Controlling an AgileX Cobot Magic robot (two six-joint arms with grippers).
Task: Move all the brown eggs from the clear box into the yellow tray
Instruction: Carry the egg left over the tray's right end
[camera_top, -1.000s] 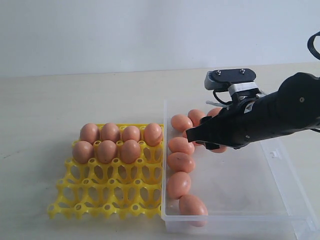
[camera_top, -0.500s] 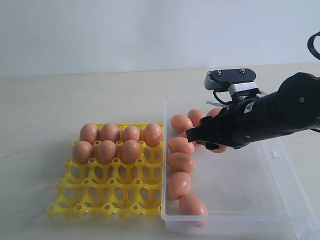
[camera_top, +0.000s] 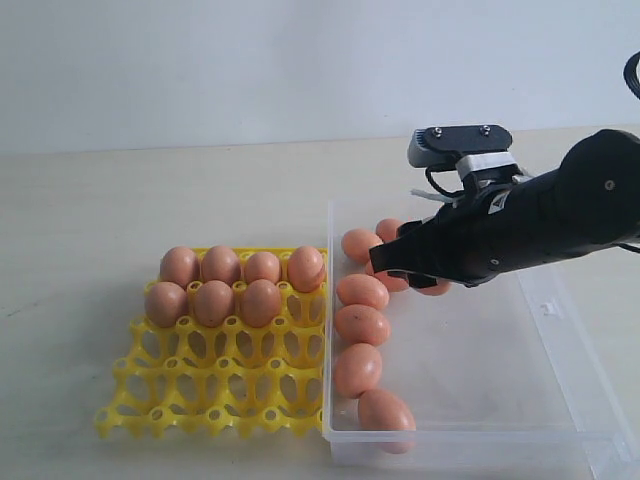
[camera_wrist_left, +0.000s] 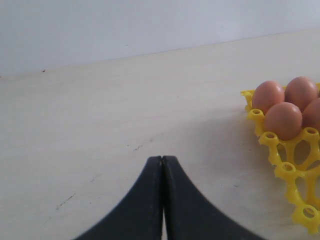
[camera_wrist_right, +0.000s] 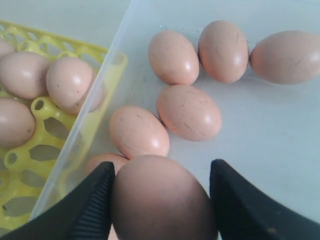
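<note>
Slightly higher now, right tool (camera_wrist_right: 161, 172) around one brown egg (camera_wrist_right: 160, 205).

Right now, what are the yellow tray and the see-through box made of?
Yellow tray: looks like moulded plastic, bright, smooth and slightly glossy, with thin open rings. Clear box: probably thin transparent plastic, since the eggs show through its walls.

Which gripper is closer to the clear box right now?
Right. The right gripper is over the clear box, jaws around a brown egg. The left gripper is shut above bare table, with only a corner of the yellow tray in its view.
</note>
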